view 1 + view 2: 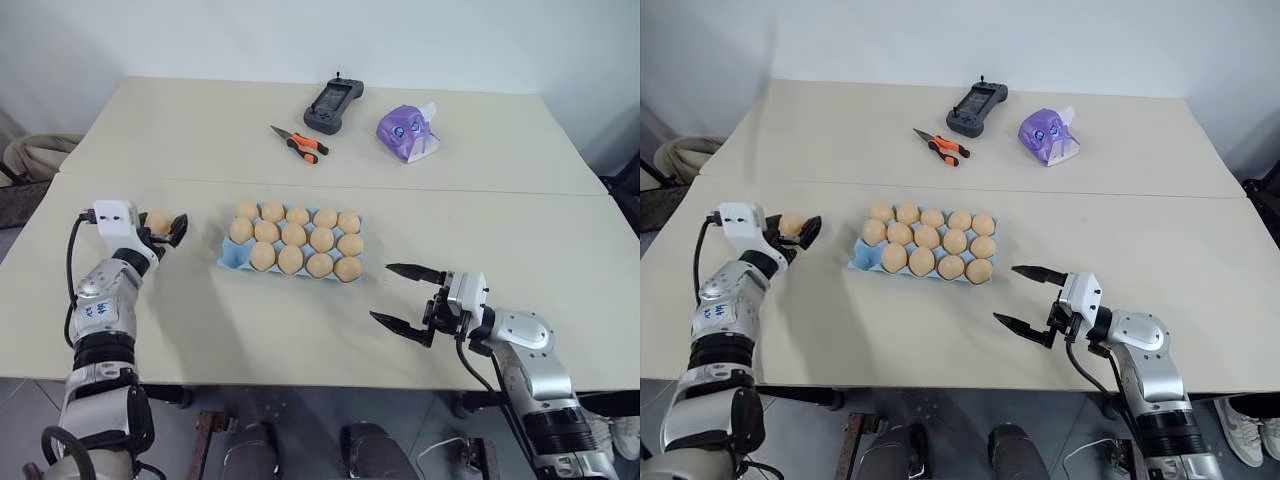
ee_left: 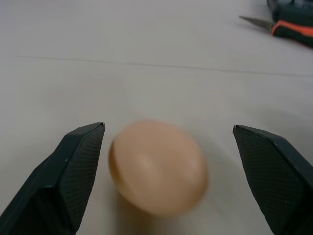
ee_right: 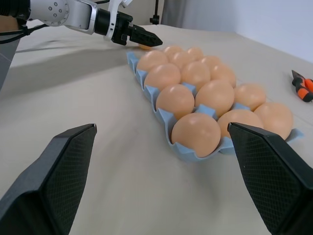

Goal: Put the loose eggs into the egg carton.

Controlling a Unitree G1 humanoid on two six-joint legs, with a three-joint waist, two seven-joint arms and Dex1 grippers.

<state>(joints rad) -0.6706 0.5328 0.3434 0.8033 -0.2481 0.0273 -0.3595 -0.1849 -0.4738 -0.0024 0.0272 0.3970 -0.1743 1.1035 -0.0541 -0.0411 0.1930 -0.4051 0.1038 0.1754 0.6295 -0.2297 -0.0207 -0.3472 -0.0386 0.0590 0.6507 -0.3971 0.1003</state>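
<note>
One loose egg [image 1: 157, 221], pale orange-tan, lies on the table to the left of the egg carton [image 1: 231, 259]. My left gripper [image 1: 170, 229] is level at the egg with its fingers open on either side. In the left wrist view the egg [image 2: 157, 166] sits between the two fingers [image 2: 73, 166], nearer one of them, with no grip on it. The light blue carton holds several eggs, and its near left corner cup is bare. My right gripper [image 1: 401, 296] hovers open and holds nothing, to the right of the carton and nearer the table's front edge.
At the back of the table lie orange-handled pliers [image 1: 300, 144], a black handheld controller [image 1: 333, 104] and a purple tissue pack [image 1: 407, 132]. A seam runs across the table behind the carton. The table's front edge is just below both arms.
</note>
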